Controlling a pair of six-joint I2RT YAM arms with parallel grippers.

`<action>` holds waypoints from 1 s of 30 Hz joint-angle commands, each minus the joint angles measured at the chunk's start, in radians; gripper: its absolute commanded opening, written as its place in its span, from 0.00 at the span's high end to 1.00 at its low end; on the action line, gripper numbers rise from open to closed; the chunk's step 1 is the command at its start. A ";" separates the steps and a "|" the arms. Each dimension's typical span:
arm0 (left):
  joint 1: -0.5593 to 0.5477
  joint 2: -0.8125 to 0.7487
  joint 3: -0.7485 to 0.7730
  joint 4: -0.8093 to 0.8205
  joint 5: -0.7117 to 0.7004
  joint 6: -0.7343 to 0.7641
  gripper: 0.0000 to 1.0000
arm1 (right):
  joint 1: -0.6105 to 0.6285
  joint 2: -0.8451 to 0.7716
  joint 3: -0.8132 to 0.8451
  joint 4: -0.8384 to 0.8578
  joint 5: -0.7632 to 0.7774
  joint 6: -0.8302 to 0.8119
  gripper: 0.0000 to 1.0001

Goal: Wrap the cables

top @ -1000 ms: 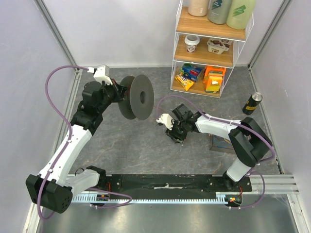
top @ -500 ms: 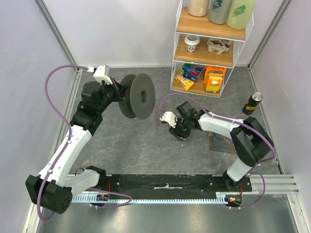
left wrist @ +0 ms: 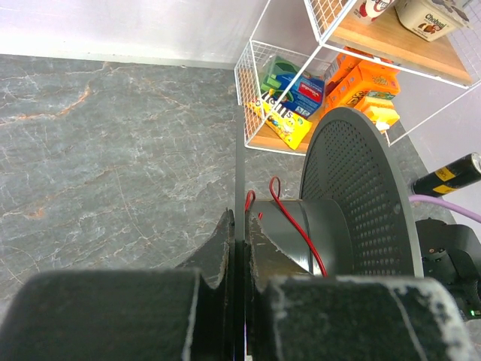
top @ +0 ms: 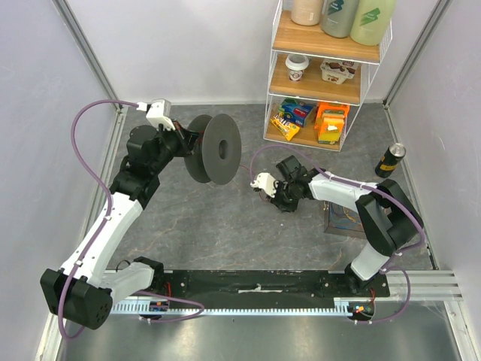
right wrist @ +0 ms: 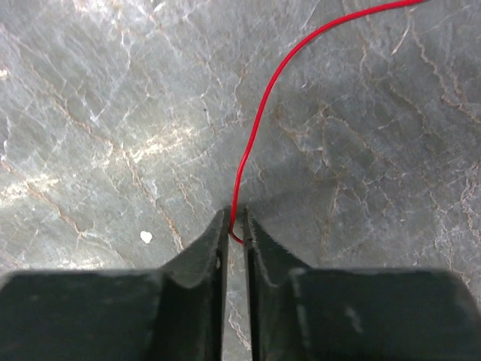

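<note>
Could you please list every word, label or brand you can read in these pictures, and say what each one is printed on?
"Chobani": on the white tub on the wire rack's wooden shelf, left wrist view, partly cut off by the picture's edge.
Yellow snack packet: dark letters, too blurred to read.
Black can: yellow label, too small to read.
Bottles and paper cup on the rack: print too small to read.

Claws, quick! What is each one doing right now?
Left claw: closed, holding the spool by its thin rim.
Right claw: almost closed around the red cable; can't tell if it's pinching it.
</note>
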 commanded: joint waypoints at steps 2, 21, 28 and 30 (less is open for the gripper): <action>-0.001 -0.011 0.041 0.114 -0.006 0.021 0.98 | -0.002 0.019 -0.010 0.043 -0.001 0.007 0.99; 0.003 0.232 0.395 -0.012 -0.609 0.021 0.98 | 0.093 -0.455 0.094 -0.351 -0.227 -0.082 1.00; 0.015 0.310 0.421 0.042 -0.693 0.079 0.98 | 0.221 -0.544 0.206 -0.411 -0.224 -0.060 1.00; 0.020 0.330 0.417 0.047 -0.695 0.091 0.98 | 0.241 -0.553 0.242 -0.424 -0.221 -0.051 1.00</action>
